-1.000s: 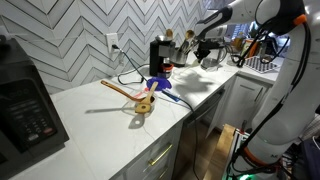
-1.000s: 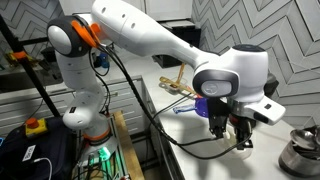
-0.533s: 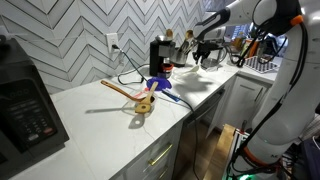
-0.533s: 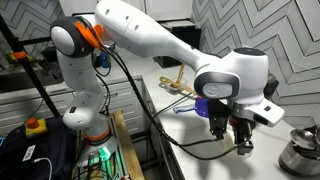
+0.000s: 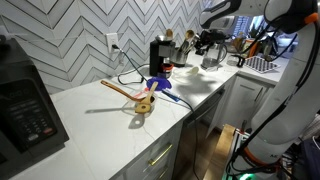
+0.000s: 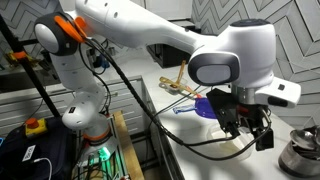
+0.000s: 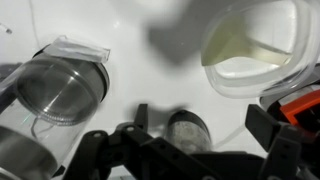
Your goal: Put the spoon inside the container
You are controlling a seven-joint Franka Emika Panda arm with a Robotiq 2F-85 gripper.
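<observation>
Hand [image 6: 252, 134]: raised over the far end of the tabletop [image 5: 90, 122], fingers spread and nothing between them. In an exterior view it hangs near the glass kettle [image 5: 212, 58] at that end.

Wooden spoon [image 5: 121, 87]: lying flat about mid-tabletop, nearer the back edge than the front, untouched and well apart from the hand. A second wooden utensil [image 5: 145, 102] lies just beside it, toward the front edge.

Purple container [image 5: 157, 85]: standing on the tabletop just beside the spoon's end, on the kettle side. A blue piece pokes out at its base; what it is cannot be told. The spoon is outside the container.

Other items: a black appliance [image 5: 158, 54] against the back edge behind the container, and a microwave [image 5: 25, 105] at the opposite end.

Wrist view is blurred. It shows a glass jar [image 7: 55, 88], a white tub [image 7: 255, 45] and a small dark round object [image 7: 187, 127] below the hand.
</observation>
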